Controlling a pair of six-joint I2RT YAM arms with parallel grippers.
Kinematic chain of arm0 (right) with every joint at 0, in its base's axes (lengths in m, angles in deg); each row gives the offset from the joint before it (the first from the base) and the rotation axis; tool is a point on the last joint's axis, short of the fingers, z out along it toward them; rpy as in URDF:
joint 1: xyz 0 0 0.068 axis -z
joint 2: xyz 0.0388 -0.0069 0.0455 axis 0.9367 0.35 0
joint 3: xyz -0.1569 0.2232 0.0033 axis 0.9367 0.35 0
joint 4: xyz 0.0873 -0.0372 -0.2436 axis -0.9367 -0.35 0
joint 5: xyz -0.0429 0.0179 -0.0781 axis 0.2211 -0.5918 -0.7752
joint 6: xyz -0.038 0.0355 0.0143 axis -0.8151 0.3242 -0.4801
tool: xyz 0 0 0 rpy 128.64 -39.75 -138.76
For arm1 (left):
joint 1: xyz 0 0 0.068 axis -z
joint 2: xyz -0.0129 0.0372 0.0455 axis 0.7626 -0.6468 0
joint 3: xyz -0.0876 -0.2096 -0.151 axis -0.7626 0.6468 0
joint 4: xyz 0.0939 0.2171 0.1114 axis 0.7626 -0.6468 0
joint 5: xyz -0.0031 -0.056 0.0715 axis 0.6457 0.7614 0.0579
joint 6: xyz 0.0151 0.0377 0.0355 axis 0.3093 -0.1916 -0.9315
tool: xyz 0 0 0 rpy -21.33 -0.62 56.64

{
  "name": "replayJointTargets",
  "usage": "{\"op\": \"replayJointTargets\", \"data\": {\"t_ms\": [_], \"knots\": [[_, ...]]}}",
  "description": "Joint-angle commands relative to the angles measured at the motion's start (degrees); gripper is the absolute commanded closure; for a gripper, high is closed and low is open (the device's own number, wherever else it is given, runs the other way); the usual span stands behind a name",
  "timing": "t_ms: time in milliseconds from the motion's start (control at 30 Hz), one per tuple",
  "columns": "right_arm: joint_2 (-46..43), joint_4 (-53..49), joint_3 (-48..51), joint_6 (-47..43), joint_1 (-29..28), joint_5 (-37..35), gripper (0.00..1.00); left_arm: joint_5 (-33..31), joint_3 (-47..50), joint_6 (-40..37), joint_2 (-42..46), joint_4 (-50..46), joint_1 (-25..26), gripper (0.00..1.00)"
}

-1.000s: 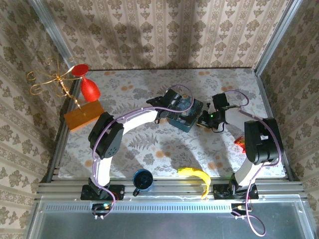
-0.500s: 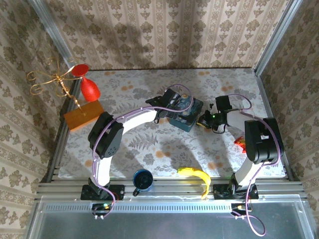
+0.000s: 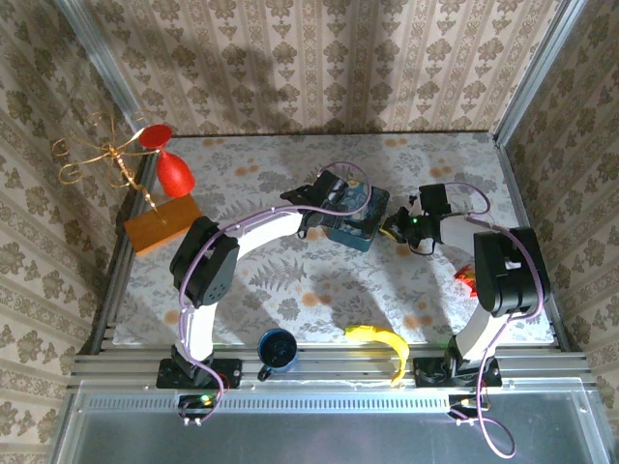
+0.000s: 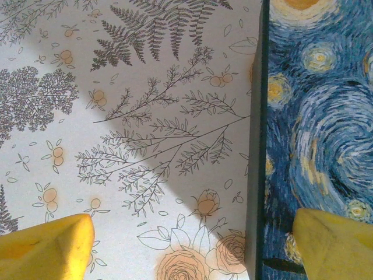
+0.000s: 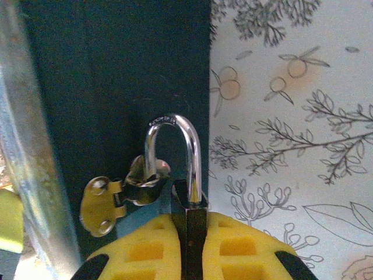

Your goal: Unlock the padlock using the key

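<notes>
Overhead, shows the left tool (image 3: 338, 201) over the blue tin (image 3: 369, 218) near the middle of the table (image 3: 290, 280), and the right tool (image 3: 398, 229) tight against the tin's right-hand side. From the left wrist, finds that tool (image 4: 189, 248) spread wide and holding nothing: one yellow fingertip (image 4: 46, 245) above the bare table, the other above the painted lid (image 4: 326, 116), straddling the tin's edge. From the right wrist, catches the padlock (image 5: 175, 146) at the tin's dark wall, silvery shackle looped through the brassy hasp (image 5: 99, 207), foot of the shackle running down into the black lock body gripped between the yellow pads (image 5: 233, 251) of the right tool (image 5: 187, 219). Appears already unlocked, shackle arched and its left leg out of the lock body. Judged from this: lock reached and right tool set at its base; only freeing the shackle from the hasp left to do.
</notes>
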Motion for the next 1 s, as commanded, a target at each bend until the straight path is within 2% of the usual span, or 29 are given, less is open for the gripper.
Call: {"op": "replayJointTargets", "data": {"t_ms": [0, 133, 200, 333, 467, 633, 967], "knots": [[0.9, -1.5, -3.2, -1.0, 0.1, -1.8, 1.0, -2.0, 3.9, -1.3, -4.1, -10.8, -1.6, 0.11], [3.0, 3.4, -3.8, 1.8, -0.3, 1.1, 1.0, -1.9, 3.9, -1.2, -4.1, -10.4, -1.5, 0.12], [3.4, 3.3, -4.2, 2.1, -0.4, 0.3, 1.0, -2.0, 4.0, -1.2, -4.1, -10.6, -1.4, 0.12], [1.5, -0.3, -4.3, 1.5, 0.3, -5.2, 1.0, -2.4, 4.2, -1.2, -4.0, -10.8, -1.4, 0.12], [-2.6, -5.7, -3.5, -0.3, 1.0, -14.7, 1.0, -2.6, 4.4, -1.2, -3.9, -10.9, -1.7, 0.12], [-4.7, -4.7, -1.7, -0.8, 2.4, -14.7, 1.0, -2.8, 4.8, -1.1, -3.6, -10.8, -2.1, 0.12], [-11.0, -23.7, -1.3, -11.5, 0.1, -12.6, 1.0, -4.4, 6.0, -2.0, -1.7, -10.1, -5.1, 0.12]]}}
